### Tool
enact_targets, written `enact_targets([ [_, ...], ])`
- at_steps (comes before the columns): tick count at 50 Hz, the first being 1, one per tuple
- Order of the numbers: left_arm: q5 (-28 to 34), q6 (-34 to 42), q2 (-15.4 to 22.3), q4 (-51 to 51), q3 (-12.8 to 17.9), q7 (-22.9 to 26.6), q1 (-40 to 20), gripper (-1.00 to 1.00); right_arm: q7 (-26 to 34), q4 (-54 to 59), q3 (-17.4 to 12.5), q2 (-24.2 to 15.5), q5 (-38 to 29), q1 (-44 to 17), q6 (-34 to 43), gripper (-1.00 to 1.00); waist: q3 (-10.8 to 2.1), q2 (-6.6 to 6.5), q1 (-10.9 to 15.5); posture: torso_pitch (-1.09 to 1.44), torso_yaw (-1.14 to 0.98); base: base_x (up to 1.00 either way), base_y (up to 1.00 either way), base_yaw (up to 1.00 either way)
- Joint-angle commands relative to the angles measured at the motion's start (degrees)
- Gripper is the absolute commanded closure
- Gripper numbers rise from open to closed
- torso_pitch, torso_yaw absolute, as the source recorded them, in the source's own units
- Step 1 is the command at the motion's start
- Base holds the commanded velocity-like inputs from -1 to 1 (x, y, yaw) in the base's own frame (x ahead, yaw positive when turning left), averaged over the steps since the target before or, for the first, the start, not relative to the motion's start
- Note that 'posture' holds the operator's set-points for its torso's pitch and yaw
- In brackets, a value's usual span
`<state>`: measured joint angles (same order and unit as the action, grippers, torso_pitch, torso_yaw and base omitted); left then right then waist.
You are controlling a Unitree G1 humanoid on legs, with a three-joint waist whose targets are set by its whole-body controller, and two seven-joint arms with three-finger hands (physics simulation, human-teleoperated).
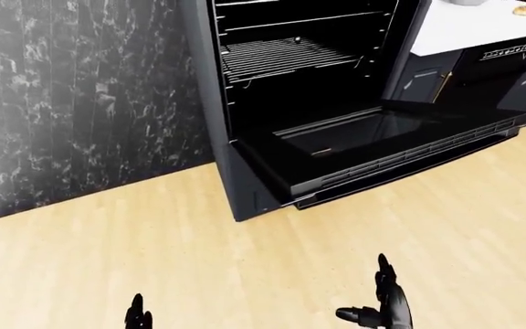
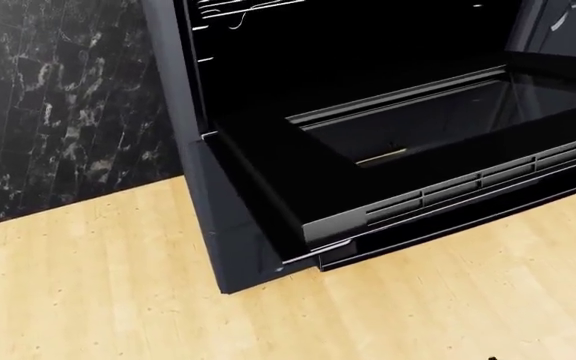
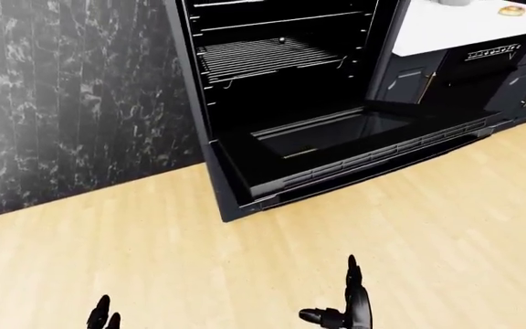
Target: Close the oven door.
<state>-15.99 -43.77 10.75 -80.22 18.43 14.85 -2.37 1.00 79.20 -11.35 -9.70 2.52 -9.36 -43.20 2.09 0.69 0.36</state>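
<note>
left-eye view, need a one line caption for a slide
Oven door lies fully open over the wood floor; both robot hands, left and right, hover open, well short of it.

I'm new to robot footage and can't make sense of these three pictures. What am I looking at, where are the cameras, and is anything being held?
All three pictures come from cameras on a simulated humanoid robot's head, looking down its own way. The black oven stands with its glass-panelled door dropped flat open above the light wooden floor; a wire rack sits inside. At the bottom of the eye views, the dark shapes are its three-finger hands: the left hand barely shows, and the right hand has its fingers spread. Both hold nothing and are well short of the door.
</note>
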Motion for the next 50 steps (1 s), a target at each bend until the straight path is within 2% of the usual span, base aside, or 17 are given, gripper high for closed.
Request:
enact_targets([
  [1, 0.0, -1.4, 0.1, 0.9, -0.1, 0.3, -0.6, -1.0, -0.3, -1.1, -0.5, -1.1, 0.4, -0.6, -1.4, -1.0, -0.4, 0.4, -0.3, 0.0, 0.0, 0.14, 0.11, 0.0],
  [3, -0.1, -1.2, 0.2, 0.9, -0.1, 0.5, -0.7, -1.0, -0.3, -1.1, -0.5, -1.1, 0.4, -0.6, -1.4, -1.0, -0.04, 1.21, -0.5, 0.0, 0.0, 0.13, 0.12, 0.0],
  [10, 0.0, -1.3, 0.2, 0.9, 0.1, 0.5, -0.6, -1.0, -0.3, -1.1, -0.5, -1.0, 0.5, -0.5, -1.5, -1.0, -0.61, -0.13, -0.9, 0.0, 0.0, 0.13, 0.12, 0.0],
  [13, -0.1, -1.3, 0.2, 0.9, 0.0, 0.5, -0.6, -1.0, -0.2, -1.1, -0.5, -1.0, 0.5, -0.5, -1.5, -1.0, 0.02, -2.22, -1.0, 0.0, 0.0, 0.13, 0.13, 0.0],
  [15, -0.1, -1.3, 0.1, 0.9, 0.0, 0.5, -0.6, -1.0, -0.2, -1.1, -0.6, -1.0, 0.5, -0.5, -1.5, -1.0, -0.63, -5.44, -0.9, 0.0, 0.0, 0.13, 0.13, 0.0],
  [16, -0.1, -1.3, 0.1, 0.9, 0.0, 0.5, -0.6, -1.0, -0.1, -1.1, -0.6, -1.0, 0.6, -0.5, -1.5, -1.0, -0.48, -3.83, -0.5, 0.0, 0.0, 0.12, 0.12, 0.0],
  [19, -0.2, -1.2, 0.2, 0.9, 0.0, 0.6, -0.7, -1.0, -0.1, -1.1, -0.6, -1.0, 0.6, -0.5, -1.5, -1.0, 0.01, -3.94, 0.1, 0.0, 0.0, 0.13, 0.12, 0.0],
  [25, -0.1, -1.2, 0.2, 0.9, 0.0, 0.5, -0.7, -1.0, 0.0, -1.1, -0.7, -1.0, 0.8, -0.5, -1.4, -1.0, 0.08, -1.37, -0.2, 0.0, 0.0, 0.13, 0.13, 0.0],
  [28, -0.1, -1.1, 0.2, 0.9, 0.0, 0.5, -0.8, -1.0, 0.0, -1.1, -0.6, -0.9, 0.8, -0.4, -1.5, -1.0, -0.09, 1.09, -0.1, 0.0, 0.0, 0.13, 0.15, 0.0],
  [30, -0.1, -1.1, 0.2, 0.9, 0.0, 0.5, -0.8, -1.0, 0.0, -1.1, -0.6, -0.9, 0.8, -0.5, -1.4, -1.0, -0.87, 4.05, -0.2, 0.0, 0.0, 0.13, 0.15, 0.0],
  [32, -0.2, -1.1, 0.2, 0.9, 0.1, 0.6, -0.9, -1.0, 0.1, -1.1, -0.6, -0.9, 0.8, -0.5, -1.4, -1.0, -0.67, 2.16, -0.8, 0.0, 0.0, 0.13, 0.15, 0.0],
  [36, -0.2, -1.1, 0.2, 0.9, 0.1, 0.7, -0.9, -1.0, 0.1, -1.1, -0.6, -0.9, 0.9, -0.5, -1.4, -1.0, -0.84, 1.94, -1.0, 0.0, 0.0, 0.13, 0.15, 0.0],
  [40, -0.1, -1.3, 0.1, 0.9, 0.0, 0.5, -0.7, -1.0, 0.1, -1.1, -0.6, -0.9, 0.9, -0.5, -1.4, -1.0, -0.34, -0.34, -1.1, 0.0, 0.0, 0.13, 0.15, 0.0],
  [42, -0.1, -1.2, 0.2, 0.9, 0.0, 0.5, -0.8, -1.0, 0.1, -1.1, -0.6, -0.9, 0.9, -0.5, -1.4, -1.0, -0.27, -2.5, -1.2, 0.0, 0.0, 0.14, 0.15, 0.0],
  [44, -0.1, -1.2, 0.2, 0.9, 0.0, 0.5, -0.8, -1.0, 0.1, -1.1, -0.5, -0.9, 0.8, -0.5, -1.4, -1.0, -1.33, -6.41, -1.1, 0.0, 0.0, 0.13, 0.15, 0.0],
  [45, -0.1, -1.2, 0.1, 0.9, 0.0, 0.5, -0.7, -1.0, 0.1, -1.1, -0.6, -0.9, 0.9, -0.5, -1.4, -1.0, -1.15, -4.52, -0.6, 0.0, 0.0, 0.14, 0.16, 0.0],
  [50, -0.2, -1.2, 0.1, 0.9, 0.0, 0.5, -0.8, -1.0, 0.0, -1.1, -0.5, -0.9, 0.8, -0.5, -1.5, -1.0, -0.62, -3.24, -0.1, 0.0, 0.0, 0.13, 0.15, 0.0],
])
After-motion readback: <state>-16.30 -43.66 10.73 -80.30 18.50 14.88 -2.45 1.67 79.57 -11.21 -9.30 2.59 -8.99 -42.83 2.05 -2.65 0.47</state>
